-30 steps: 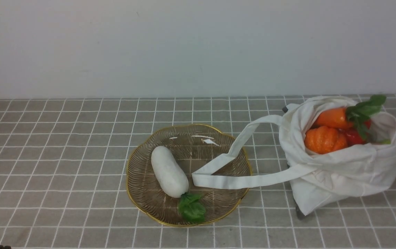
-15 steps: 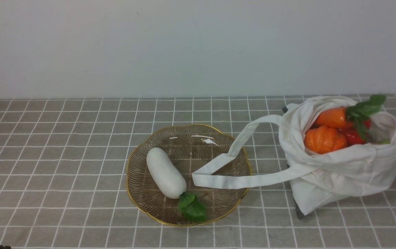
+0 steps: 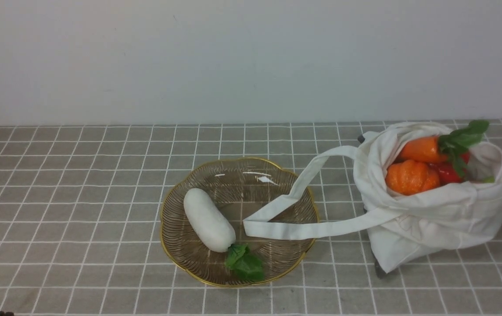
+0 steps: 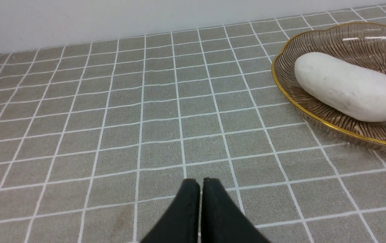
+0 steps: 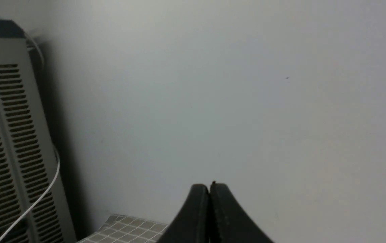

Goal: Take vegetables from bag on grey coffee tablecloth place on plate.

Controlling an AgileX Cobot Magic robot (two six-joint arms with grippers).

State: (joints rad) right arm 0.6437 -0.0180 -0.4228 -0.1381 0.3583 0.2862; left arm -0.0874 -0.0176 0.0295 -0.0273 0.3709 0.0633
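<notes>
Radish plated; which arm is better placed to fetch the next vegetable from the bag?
Likely the right: the bag lies on the robot's right, and the plate stands between it and the shut left gripper.

We seem to be in a lab mock-up: checked tablecloth (image 3: 102, 197), bare white wall (image 3: 251, 61), vented cabinet (image 5: 7, 135) with cable (image 5: 43, 195).

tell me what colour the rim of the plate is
Gold, a thin wavy edge around the brownish see-through plate; it shows best in the left wrist view.
</notes>
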